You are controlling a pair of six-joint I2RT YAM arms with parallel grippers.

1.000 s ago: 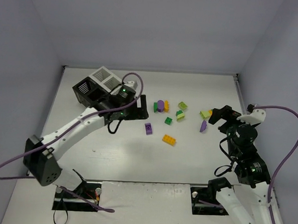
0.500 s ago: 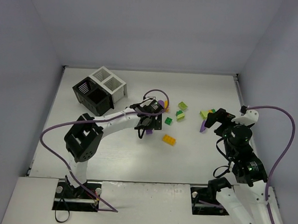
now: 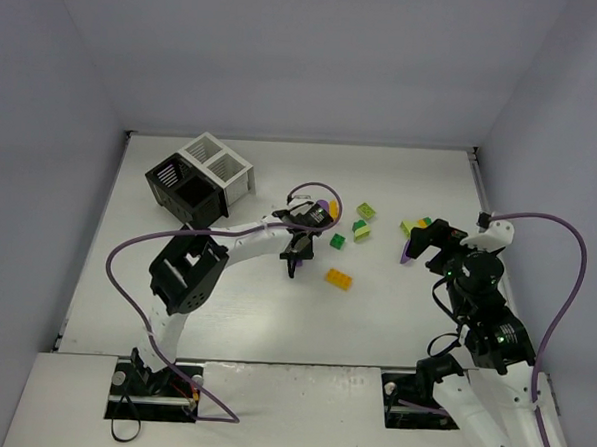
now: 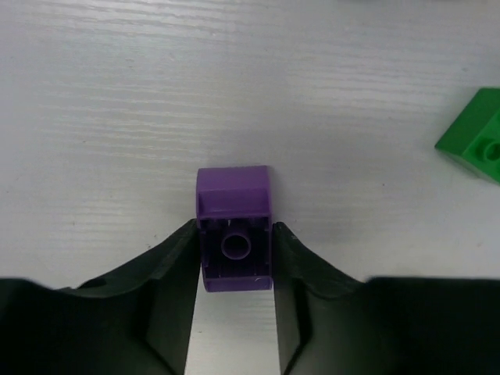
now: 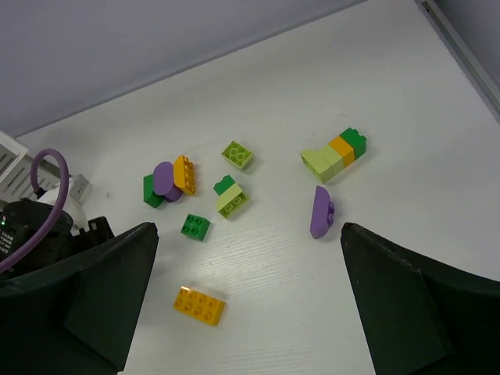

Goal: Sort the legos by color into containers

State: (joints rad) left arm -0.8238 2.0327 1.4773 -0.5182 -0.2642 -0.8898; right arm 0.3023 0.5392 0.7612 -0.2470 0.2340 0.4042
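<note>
Your left fingers [image 4: 172,297] pinch the purple brick [image 4: 234,250]; right fingers [image 5: 101,305] gape empty. Next, lift it toward the containers [image 3: 201,178].

We see a white tabletop [image 3: 273,322] carrying the containers [image 3: 238,183] far left and legos [image 3: 339,279] scattered from the middle toward the right.

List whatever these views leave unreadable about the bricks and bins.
- Bins: top view, walls and dark interiors hide much of the floors; contents unclear.
- Purple brick: top view, left tool covers it; left wrist view doesn't show whether it's lifted.
- Lime-orange-green cluster: right wrist view, too small to tell joined from merely touching.
</note>
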